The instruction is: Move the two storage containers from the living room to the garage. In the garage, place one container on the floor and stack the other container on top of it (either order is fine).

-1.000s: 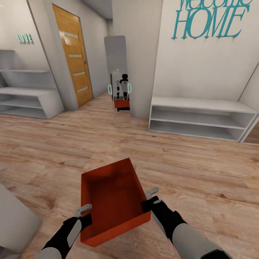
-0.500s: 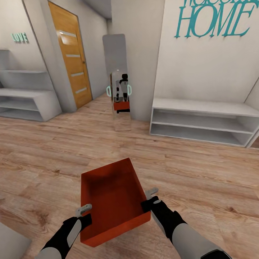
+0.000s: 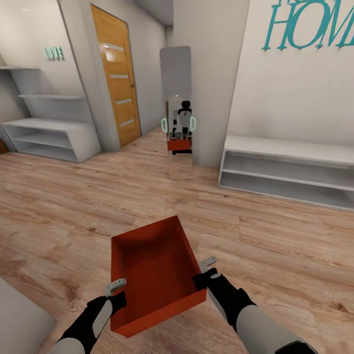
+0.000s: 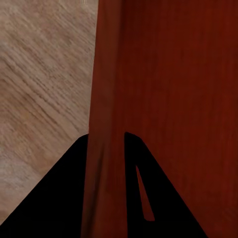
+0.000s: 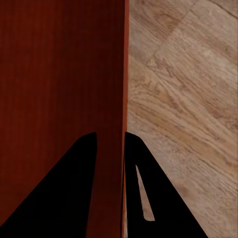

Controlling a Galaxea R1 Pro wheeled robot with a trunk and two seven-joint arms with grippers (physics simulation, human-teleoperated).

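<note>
I'm holding the shallow orange-red open-top storage bin (image 3: pixel 155 273) above light wood-plank flooring (image 3: pixel 275 246), my left gripper (image 3: pixel 117 291) and right gripper (image 3: pixel 205 271) each apparently pinching a side wall.

The storage container (image 3: pixel 155 275) is plain orange-red, and the floor (image 3: pixel 275 246) under it is light wood with brown grain. The door (image 3: pixel 117 78) is honey-orange with pale slats, the shelves (image 3: pixel 290 169) are white, and the wall letters (image 3: pixel 314 24) are teal.

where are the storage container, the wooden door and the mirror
storage container (image 3: pixel 150 268), head view, its inner bottom
wooden door (image 3: pixel 118 78), head view, middle of the door panel
mirror (image 3: pixel 178 98), head view, its glass above the robot's reflection
</note>
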